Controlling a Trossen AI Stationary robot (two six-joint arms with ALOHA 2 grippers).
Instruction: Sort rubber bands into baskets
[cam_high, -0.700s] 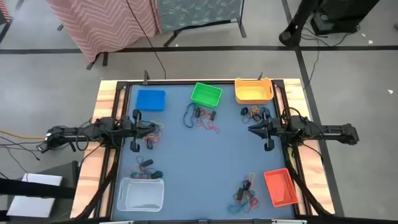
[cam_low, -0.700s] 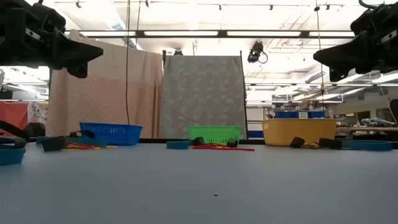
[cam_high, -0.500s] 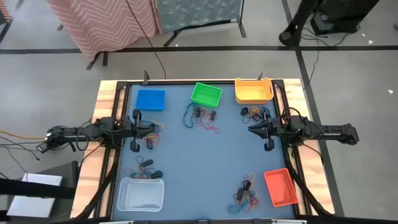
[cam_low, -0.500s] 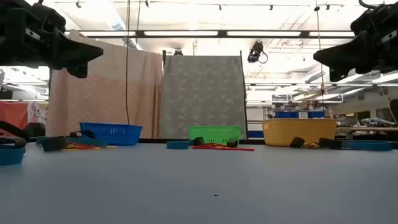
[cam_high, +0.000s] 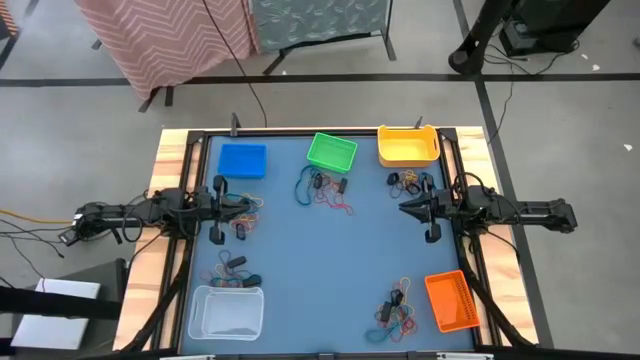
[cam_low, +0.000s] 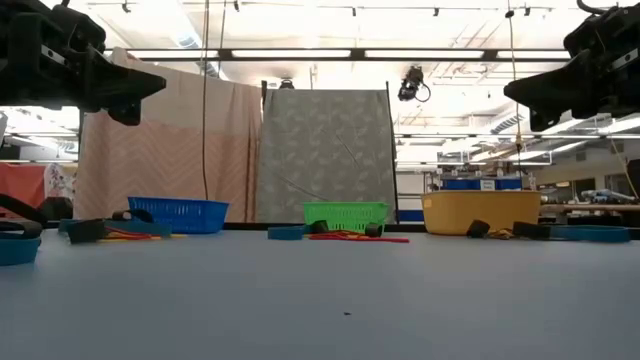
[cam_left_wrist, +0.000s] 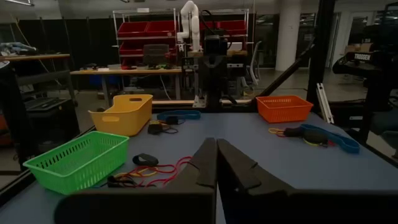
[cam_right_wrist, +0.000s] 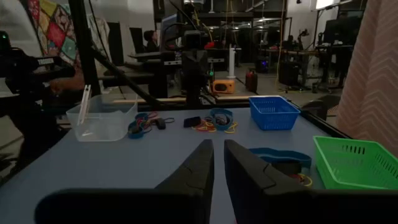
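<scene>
Rubber bands sit in 5 loose clusters on the desk (cam_high: 330, 260), none inside a basket as far as I can see. 1 cluster (cam_high: 325, 188) lies just in front of the green basket (cam_high: 332, 152), 1 (cam_high: 410, 181) just in front of the yellow-orange basket (cam_high: 407, 147), 1 (cam_high: 396, 310) beside the red-orange basket (cam_high: 451, 302), 1 (cam_high: 233, 268) just above the clear white basket (cam_high: 226, 312), 1 (cam_high: 243, 207) under my left hand, below the blue basket (cam_high: 242, 160).

Change over the last 0.7 s: nothing. Bands, baskets and both arms match the earlier frames in the high and low views. So no sorting progress here; I read this as a pause before the first pick, task barely started or not started.

My left hand (cam_high: 219, 213) hovers at the desk's left edge, well above the surface, fingers pressed together and empty; the left wrist view shows the 2 fingers (cam_left_wrist: 205, 165) touching. My right hand (cam_high: 432, 211) hovers at the right edge near the yellow-orange basket's cluster, fingers (cam_right_wrist: 200, 163) nearly together with a thin slit between them, nothing held.

Next call, my guess: drop either hand onto its nearest cluster, and it must part its fingers first.
</scene>
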